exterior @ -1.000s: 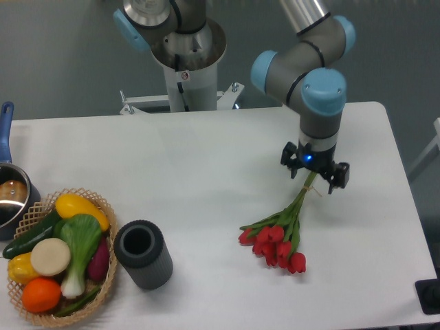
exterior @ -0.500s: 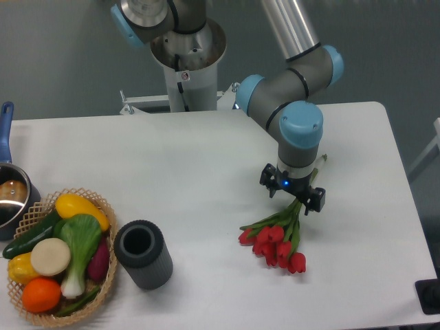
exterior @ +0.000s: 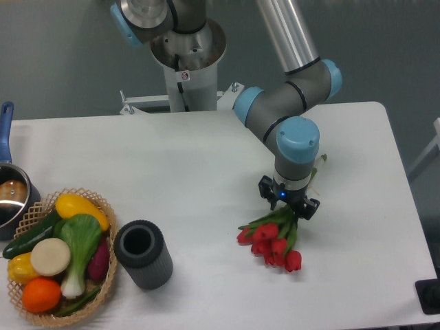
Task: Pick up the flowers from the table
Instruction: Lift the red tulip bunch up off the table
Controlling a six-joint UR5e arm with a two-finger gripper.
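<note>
The flowers are a bunch of red tulips lying on the white table right of centre. The buds point toward the front edge and the green stems run up under the arm, with the stem tip showing behind the wrist. My gripper points straight down over the stems just above the buds. It is open, with one finger on each side of the stems. The gripper body hides the middle of the stems, so contact cannot be made out.
A dark grey cylinder cup stands at the front left. Beside it a wicker basket holds vegetables and fruit. A pot with a blue handle sits at the left edge. The robot base rises behind the table.
The gripper moved left and toward the front along the stems, from near the stem ends to just above the buds, and came lower. The bunch shifted very slightly.
</note>
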